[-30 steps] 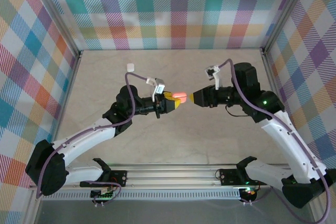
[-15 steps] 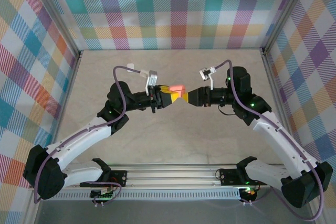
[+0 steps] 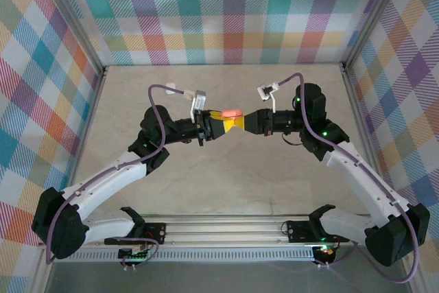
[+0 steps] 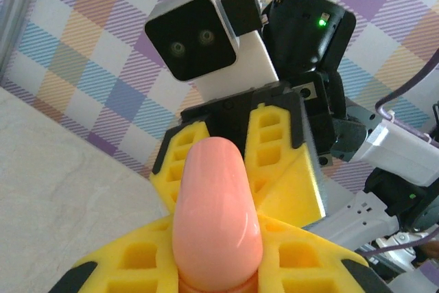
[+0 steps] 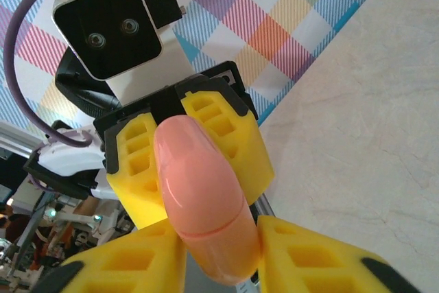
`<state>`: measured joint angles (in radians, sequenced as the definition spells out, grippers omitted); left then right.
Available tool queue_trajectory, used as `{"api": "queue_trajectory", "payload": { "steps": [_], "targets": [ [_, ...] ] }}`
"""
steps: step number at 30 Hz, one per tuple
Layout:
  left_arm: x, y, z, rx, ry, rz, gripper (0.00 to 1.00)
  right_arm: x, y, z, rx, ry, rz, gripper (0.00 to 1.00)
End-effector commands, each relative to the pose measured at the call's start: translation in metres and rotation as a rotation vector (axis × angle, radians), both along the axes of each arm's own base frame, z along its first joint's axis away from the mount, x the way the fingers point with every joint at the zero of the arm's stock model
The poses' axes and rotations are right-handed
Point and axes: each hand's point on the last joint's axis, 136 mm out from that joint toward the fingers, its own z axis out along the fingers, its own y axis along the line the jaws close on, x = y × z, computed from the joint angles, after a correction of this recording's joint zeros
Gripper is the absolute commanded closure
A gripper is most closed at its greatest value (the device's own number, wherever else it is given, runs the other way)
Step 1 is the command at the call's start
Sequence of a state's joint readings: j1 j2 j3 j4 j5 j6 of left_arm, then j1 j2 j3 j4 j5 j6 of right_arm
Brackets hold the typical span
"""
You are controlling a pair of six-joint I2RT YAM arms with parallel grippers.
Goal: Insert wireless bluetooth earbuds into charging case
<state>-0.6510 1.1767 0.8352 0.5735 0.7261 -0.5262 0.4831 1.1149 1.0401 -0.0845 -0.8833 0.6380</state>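
Salmon-pink oval plastic charging case gripped at one end above the beige worktop.
The left hand is closed on one end of the case, with its yellow fingers pressed to both sides. The right hand is set tip to tip against it, and its yellow fingers are seen closing around the other end. The case is held clear of the worktop, midway between the two arms.
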Motion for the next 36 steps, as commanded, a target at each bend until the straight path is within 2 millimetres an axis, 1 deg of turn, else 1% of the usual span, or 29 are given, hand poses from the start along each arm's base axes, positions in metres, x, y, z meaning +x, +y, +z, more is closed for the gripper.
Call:
{"api": "queue_trajectory", "payload": {
  "steps": [1, 5, 7, 9, 11, 12, 13, 14, 17, 19, 21, 22, 24, 27, 31, 33, 36],
  "targets": [
    [-0.004, 0.000, 0.022, -0.052, -0.053, -0.033, 1.00, -0.001, 0.003, 0.003, 0.035, 0.002, 0.036, 0.79],
    [-0.002, -0.001, 0.021, -0.049, -0.047, -0.030, 1.00, -0.002, 0.004, 0.002, 0.038, 0.012, 0.049, 0.94],
    [0.000, -0.002, 0.020, -0.046, -0.044, -0.024, 0.88, -0.001, 0.004, 0.002, 0.032, 0.009, 0.039, 0.99],
    [0.001, -0.001, 0.019, -0.040, -0.040, -0.010, 0.68, 0.001, 0.002, 0.000, 0.022, 0.001, 0.014, 1.00],
    [0.004, 0.003, 0.018, -0.028, -0.039, 0.027, 0.53, 0.004, 0.000, -0.001, 0.016, -0.014, -0.014, 1.00],
    [0.004, 0.005, 0.017, -0.019, -0.044, 0.045, 0.35, 0.006, -0.001, -0.003, 0.006, -0.018, -0.035, 1.00],
    [0.005, 0.009, 0.017, -0.008, -0.050, 0.070, 0.04, 0.009, -0.002, -0.004, -0.005, -0.020, -0.058, 1.00],
    [0.006, 0.014, 0.017, 0.002, -0.057, 0.097, 0.00, 0.010, -0.004, -0.006, -0.015, -0.022, -0.075, 1.00],
    [0.010, 0.030, 0.014, 0.047, -0.053, 0.190, 0.00, 0.018, -0.008, -0.013, -0.054, -0.017, -0.132, 1.00],
    [0.015, 0.044, 0.009, 0.088, -0.042, 0.277, 0.00, 0.023, -0.010, -0.017, -0.079, -0.002, -0.163, 1.00],
    [0.027, 0.066, -0.003, 0.163, -0.020, 0.423, 0.00, 0.032, -0.014, -0.026, -0.121, 0.023, -0.213, 1.00],
    [0.033, 0.078, -0.014, 0.218, 0.005, 0.502, 0.00, 0.036, -0.015, -0.031, -0.142, 0.034, -0.233, 1.00],
    [0.045, 0.110, -0.038, 0.357, 0.055, 0.679, 0.00, 0.046, -0.018, -0.045, -0.200, 0.069, -0.274, 1.00],
    [0.047, 0.143, -0.067, 0.512, 0.106, 0.808, 0.00, 0.065, -0.019, -0.066, -0.281, 0.132, -0.305, 0.99],
    [0.044, 0.170, -0.089, 0.628, 0.164, 0.910, 0.00, 0.096, -0.012, -0.100, -0.351, 0.232, -0.308, 0.98],
    [0.043, 0.178, -0.099, 0.677, 0.188, 0.936, 0.00, 0.115, -0.005, -0.117, -0.365, 0.273, -0.289, 0.98],
    [0.043, 0.187, -0.115, 0.750, 0.246, 0.966, 0.00, 0.147, 0.005, -0.153, -0.417, 0.344, -0.251, 0.98]
  ]
}}
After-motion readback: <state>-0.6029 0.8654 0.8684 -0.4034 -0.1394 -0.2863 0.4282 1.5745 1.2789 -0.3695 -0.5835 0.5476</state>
